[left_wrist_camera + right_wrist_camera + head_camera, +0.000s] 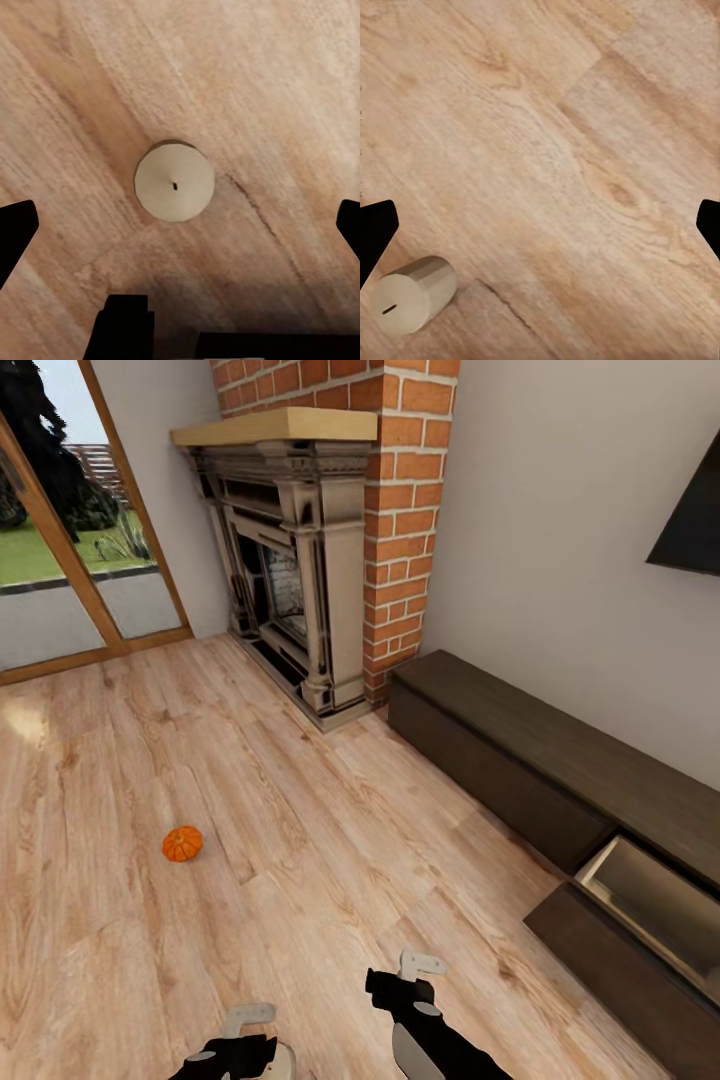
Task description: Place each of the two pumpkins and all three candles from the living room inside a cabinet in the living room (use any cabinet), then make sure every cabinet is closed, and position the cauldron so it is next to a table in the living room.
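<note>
A cream candle (174,181) stands upright on the wood floor, seen from straight above in the left wrist view. My left gripper (180,225) hangs open over it, a finger on each side and well apart from it. That candle (412,294) also appears off to one side of my open right gripper (540,225), which is over bare floor. A small orange pumpkin (182,843) lies on the floor ahead and to the left. The dark-brown cabinet (520,750) runs along the right wall, with one drawer (650,900) pulled open and nothing visible in it. The cauldron and the table are out of view.
A brick chimney with a dark fireplace (290,580) stands ahead. A glass patio door (70,560) is at the far left. Both arms, left (245,1045) and right (405,985), hang low at the near edge of the wood floor (300,840).
</note>
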`<state>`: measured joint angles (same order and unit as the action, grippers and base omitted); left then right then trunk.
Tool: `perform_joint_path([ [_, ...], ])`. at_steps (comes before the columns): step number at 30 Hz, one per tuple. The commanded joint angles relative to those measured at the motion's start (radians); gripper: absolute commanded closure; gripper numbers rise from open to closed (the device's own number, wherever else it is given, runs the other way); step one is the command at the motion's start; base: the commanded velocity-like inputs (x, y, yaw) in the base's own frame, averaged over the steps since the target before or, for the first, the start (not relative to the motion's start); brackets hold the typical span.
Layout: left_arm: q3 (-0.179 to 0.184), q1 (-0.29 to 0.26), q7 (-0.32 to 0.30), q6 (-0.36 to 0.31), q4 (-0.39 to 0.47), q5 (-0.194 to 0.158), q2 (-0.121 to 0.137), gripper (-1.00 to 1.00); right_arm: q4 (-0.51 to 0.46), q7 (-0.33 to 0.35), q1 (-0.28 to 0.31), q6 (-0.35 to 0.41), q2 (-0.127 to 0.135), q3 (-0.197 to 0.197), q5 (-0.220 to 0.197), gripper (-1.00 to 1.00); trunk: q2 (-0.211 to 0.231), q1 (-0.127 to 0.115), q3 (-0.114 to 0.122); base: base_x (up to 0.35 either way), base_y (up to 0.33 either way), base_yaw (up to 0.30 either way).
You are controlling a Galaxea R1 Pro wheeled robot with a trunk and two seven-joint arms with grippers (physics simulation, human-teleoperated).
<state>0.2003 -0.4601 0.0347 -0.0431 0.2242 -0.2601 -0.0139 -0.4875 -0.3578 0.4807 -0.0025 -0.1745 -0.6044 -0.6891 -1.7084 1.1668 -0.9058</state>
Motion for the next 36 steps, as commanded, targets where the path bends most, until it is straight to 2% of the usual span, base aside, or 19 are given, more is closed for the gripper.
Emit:
perform_joint_path([
  [1, 0.008, 0.0, 0.004, -0.004, 0.002, -0.01, 0.0, -1.0, -0.005, 0.002, 0.001, 0.0, 0.0, -0.005, -0.004, -1.0, -0.008, 0.004, -0.004, 0.0, 0.0, 0.0],
  [3, 0.008, 0.0, 0.004, -0.004, 0.002, -0.01, 0.0, -1.0, -0.013, 0.044, 0.001, -0.001, 0.0, -0.004, -0.003, -1.0, -0.022, 0.012, -0.01, 0.0, 0.0, 0.0],
  [4, 0.008, 0.0, 0.004, -0.004, 0.002, -0.009, 0.001, -1.0, -0.021, 0.095, 0.001, -0.001, 0.0, -0.004, -0.006, -1.0, -0.029, 0.015, -0.013, 0.0, 0.0, 0.0],
  [7, 0.009, 0.0, 0.004, -0.004, 0.002, -0.009, 0.001, -1.0, -0.038, 0.308, -0.009, 0.0, 0.007, 0.001, -0.015, -1.0, -0.05, 0.027, -0.023, 0.0, 0.0, 0.0],
  [9, 0.009, 0.0, 0.004, -0.004, 0.002, -0.008, 0.002, -1.0, -0.041, 0.427, -0.013, 0.001, 0.029, 0.004, -0.019, -1.0, -0.064, 0.035, -0.029, 0.0, 0.0, 0.0],
  [12, 0.01, 0.0, 0.004, -0.004, 0.002, -0.008, 0.002, -1.0, -0.043, 0.551, -0.015, 0.003, 0.064, 0.006, -0.036, -1.0, -0.085, 0.046, -0.038, 0.0, 0.0, 0.0],
  [15, 0.01, 0.0, 0.004, -0.004, 0.002, -0.008, 0.002, -1.0, -0.043, 0.674, -0.017, 0.004, 0.104, 0.007, -0.086, -1.0, -0.106, 0.058, -0.048, 0.0, 0.0, 0.0],
  [18, 0.01, 0.0, 0.004, -0.004, 0.002, -0.007, 0.002, -1.0, -0.043, 0.793, -0.017, 0.005, 0.162, 0.006, -0.147, -1.0, -0.127, 0.069, -0.057, 0.0, 0.0, 0.0],
  [20, 0.01, 0.0, 0.004, -0.004, 0.003, -0.007, 0.002, -1.0, -0.043, 0.843, -0.017, 0.009, 0.188, 0.006, -0.167, -1.0, -0.141, 0.077, -0.063, 0.0, 0.0, 0.0],
  [21, 0.01, 0.0, 0.004, -0.004, 0.002, -0.007, 0.002, -1.0, -0.045, 0.891, -0.017, 0.014, 0.208, 0.006, -0.177, -1.0, -0.148, 0.081, -0.067, 0.0, 0.0, 0.0],
  [23, 0.01, 0.0, 0.004, -0.004, 0.003, -0.007, 0.002, -1.0, -0.071, 0.956, -0.017, 0.036, 0.221, 0.006, -0.184, -1.0, -0.162, 0.088, -0.073, 0.0, 0.0, 0.0],
  [24, 0.01, 0.0, 0.004, -0.004, 0.003, -0.007, 0.001, -1.0, -0.13, 0.984, -0.017, 0.084, 0.225, 0.007, -0.185, -1.0, -0.169, 0.092, -0.076, 0.0, 0.0, 0.0],
  [27, 0.01, 0.0, 0.004, -0.004, 0.003, -0.007, 0.002, -1.0, -0.373, 0.984, -0.017, 0.268, 0.227, 0.01, -0.183, -1.0, -0.19, 0.104, -0.085, 0.0, 0.0, 0.0],
  [29, 0.01, 0.0, 0.004, -0.004, 0.003, -0.007, 0.003, -1.0, -0.516, 0.919, -0.017, 0.355, 0.227, 0.027, -0.185, -1.0, -0.204, 0.111, -0.092, 0.0, 0.0, 0.0],
  [31, 0.01, 0.0, 0.004, -0.004, 0.003, -0.007, 0.003, -1.0, -0.616, 0.835, -0.017, 0.397, 0.227, 0.064, -0.186, -1.0, -0.218, 0.119, -0.098, 0.0, 0.0, 0.0],
  [33, 0.01, 0.0, 0.005, -0.004, 0.003, -0.007, 0.003, -1.0, -0.677, 0.771, -0.017, 0.414, 0.227, 0.089, -0.181, -1.0, -0.232, 0.127, -0.104, 0.0, 0.0, 0.0],
  [36, 0.01, 0.0, 0.005, -0.004, 0.003, -0.007, 0.002, -1.0, -0.702, 0.737, -0.017, 0.422, 0.227, 0.101, -0.179, -1.0, -0.253, 0.138, -0.114, 0.0, 0.0, 0.0],
])
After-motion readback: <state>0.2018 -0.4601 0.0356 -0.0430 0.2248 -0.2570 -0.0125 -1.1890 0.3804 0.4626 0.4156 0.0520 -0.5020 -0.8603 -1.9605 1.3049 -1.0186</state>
